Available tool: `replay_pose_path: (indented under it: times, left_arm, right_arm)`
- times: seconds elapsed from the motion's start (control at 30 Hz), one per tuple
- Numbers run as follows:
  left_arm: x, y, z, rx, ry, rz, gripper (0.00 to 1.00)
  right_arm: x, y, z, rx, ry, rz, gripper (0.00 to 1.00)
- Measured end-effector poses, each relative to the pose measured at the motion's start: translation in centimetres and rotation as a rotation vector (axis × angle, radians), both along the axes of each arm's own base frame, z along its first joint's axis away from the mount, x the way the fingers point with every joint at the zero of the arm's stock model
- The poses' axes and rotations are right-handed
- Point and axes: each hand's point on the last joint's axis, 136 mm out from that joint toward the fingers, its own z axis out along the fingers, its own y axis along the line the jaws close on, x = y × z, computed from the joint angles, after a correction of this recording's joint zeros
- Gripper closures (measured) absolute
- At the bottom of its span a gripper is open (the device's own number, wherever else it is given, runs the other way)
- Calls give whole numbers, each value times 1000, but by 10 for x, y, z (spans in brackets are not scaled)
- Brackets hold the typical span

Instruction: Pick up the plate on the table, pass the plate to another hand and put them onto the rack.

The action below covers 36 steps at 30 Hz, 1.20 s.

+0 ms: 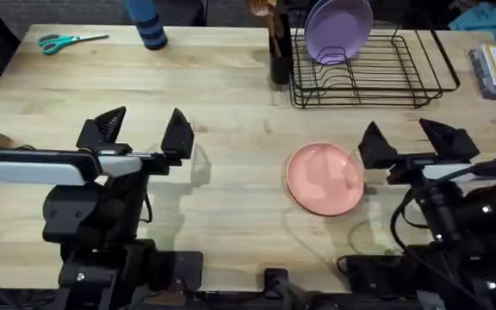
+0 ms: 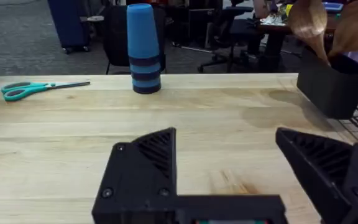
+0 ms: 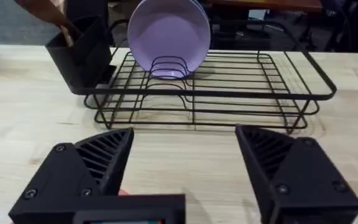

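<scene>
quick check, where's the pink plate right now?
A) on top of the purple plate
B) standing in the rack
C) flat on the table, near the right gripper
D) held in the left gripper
C: the pink plate lies flat on the table, just beside the open right gripper, while the rack holds the purple plate and the left gripper is open and holds nothing.

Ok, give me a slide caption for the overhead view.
Both arms wait with open fingers, pink plate flat on the table, lavender plate standing in the rack.
</scene>
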Motion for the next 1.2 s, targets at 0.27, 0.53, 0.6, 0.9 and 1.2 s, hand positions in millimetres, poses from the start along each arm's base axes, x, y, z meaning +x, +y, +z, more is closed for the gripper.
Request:
replay_pose_path:
  times: [0.27, 0.53, 0.6, 0.9, 1.2]
  left_arm:
    - [-9, 0, -5, -1, 140, 0, 10]
    - [4, 0, 57, 0, 192, 0, 10]
    - [11, 0, 67, 0, 227, 0, 10]
    - [48, 0, 123, -1, 404, 0, 9]
    - [83, -3, 160, -8, 650, -17, 8]
  right_arm:
    - [-16, -4, -12, 32, 167, -32, 5]
    - [-38, -15, 63, -31, 168, -83, 6]
    - [-38, -15, 78, -48, 164, -81, 6]
    - [-21, -16, 118, -78, 259, -75, 6]
    - [1, -15, 144, -91, 574, -63, 6]
